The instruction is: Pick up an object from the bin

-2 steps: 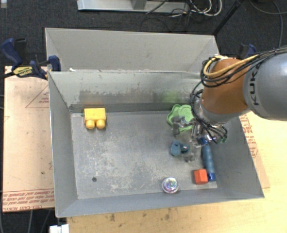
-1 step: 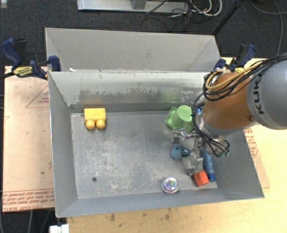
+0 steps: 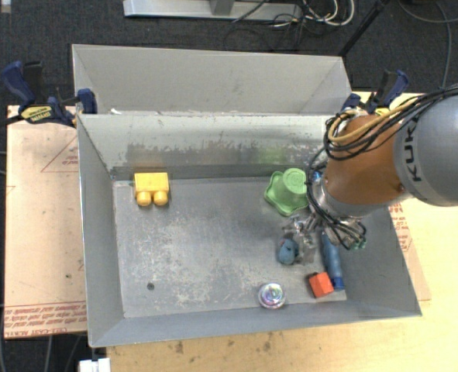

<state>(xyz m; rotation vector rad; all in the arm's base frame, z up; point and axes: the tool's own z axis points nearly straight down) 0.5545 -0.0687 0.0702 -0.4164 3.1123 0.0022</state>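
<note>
One small blue piece [image 3: 287,252] lies just beside the claw [image 3: 301,234], near right; probably light, hard and slippery, so pinch across its middle. Claw released or clenched: cannot tell.

I see a yellow block [image 3: 151,188] upper left in the grey bin [image 3: 205,246]. A green cup [image 3: 285,190], blue marker [image 3: 331,263] and red block [image 3: 320,285] lie right.

— What does the orange cover [image 3: 360,173] hide?
— The right side of the green cup-like thing [image 3: 284,191], and the top end of the blue pen [image 3: 332,263] (cables cross it).
— The small blue lump [image 3: 287,252] near the gripper [image 3: 301,232]?
— Too small to name. The arm [image 3: 438,153] runs off the right edge.
</note>
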